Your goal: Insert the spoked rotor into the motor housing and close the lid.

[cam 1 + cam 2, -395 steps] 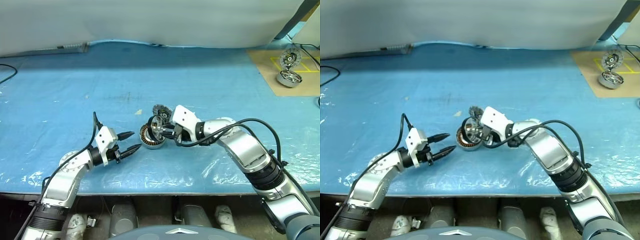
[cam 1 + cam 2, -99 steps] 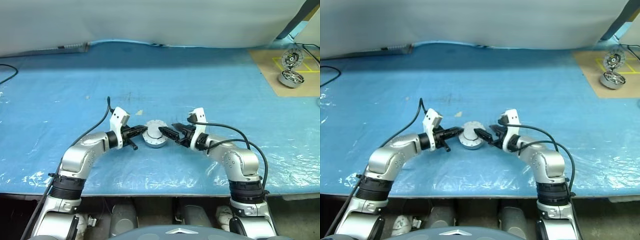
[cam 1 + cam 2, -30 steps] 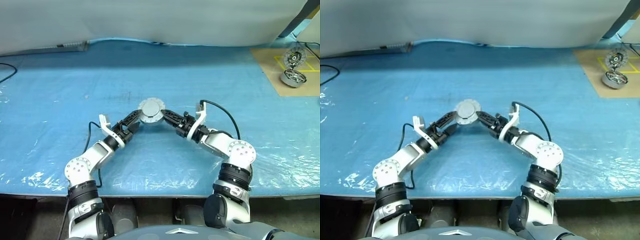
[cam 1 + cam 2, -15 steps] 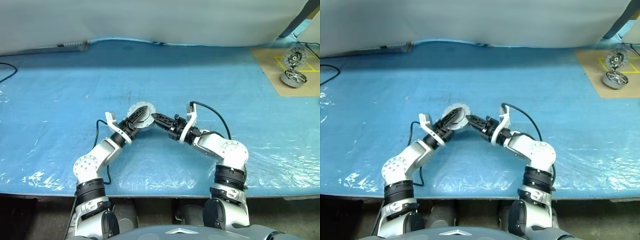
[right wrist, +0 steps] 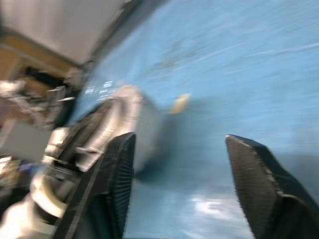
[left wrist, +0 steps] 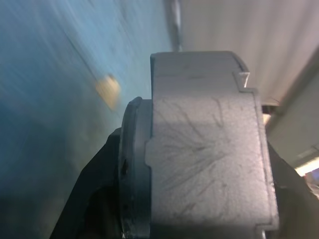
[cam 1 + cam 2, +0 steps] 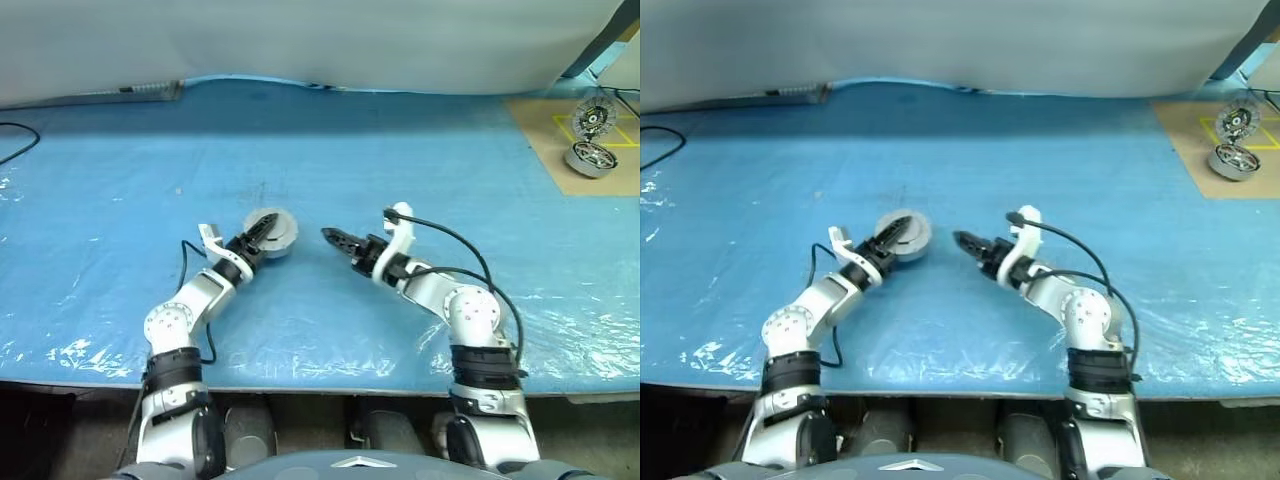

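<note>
L gripper (image 7: pixel 262 231) clamped round the closed motor housing (image 7: pixel 276 235) on blue sheet (image 7: pixel 420 160); R gripper (image 7: pixel 332 237) spread wide, empty, just beside it.

No readable text, labels, brands or numbers are found anywhere (yellow lines are taped on the brown board (image 7: pixel 590 140) far right, but no characters are formed).

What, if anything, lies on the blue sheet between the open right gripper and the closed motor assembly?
Nothing visible: bare blue sheet separates the right gripper from the assembly, which the left gripper holds.
</note>
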